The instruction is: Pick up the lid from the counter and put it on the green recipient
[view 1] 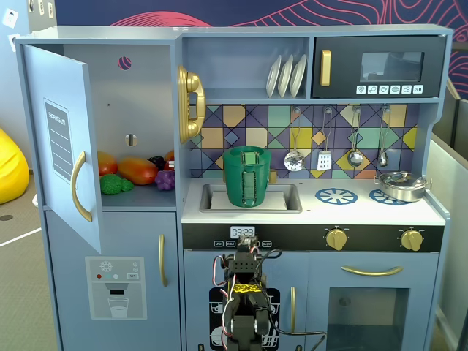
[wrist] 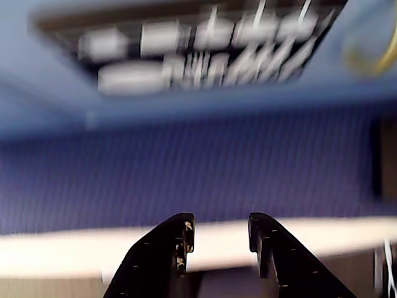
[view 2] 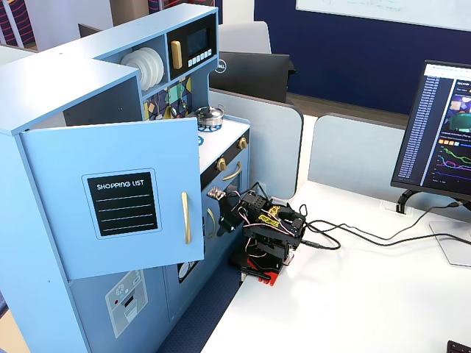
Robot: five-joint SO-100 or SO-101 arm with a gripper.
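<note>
Your tool [wrist: 218,239] sits low against the kitchen front, its jaws parted and holding nothing. The lid [view 1: 246,152] already seems to rest on the green recipient [view 1: 247,177] in the sink [view 1: 287,205], though that view is small; reaching in could knock the pot over.

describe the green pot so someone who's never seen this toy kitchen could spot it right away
Start at the blue toy kitchen and find the sink left of the blue burner rings. The green pot stands there: tall, dark green, bucket-shaped, with a lighter ribbed strip down its front. The silver pot, far right, is shallow and metallic.
</note>
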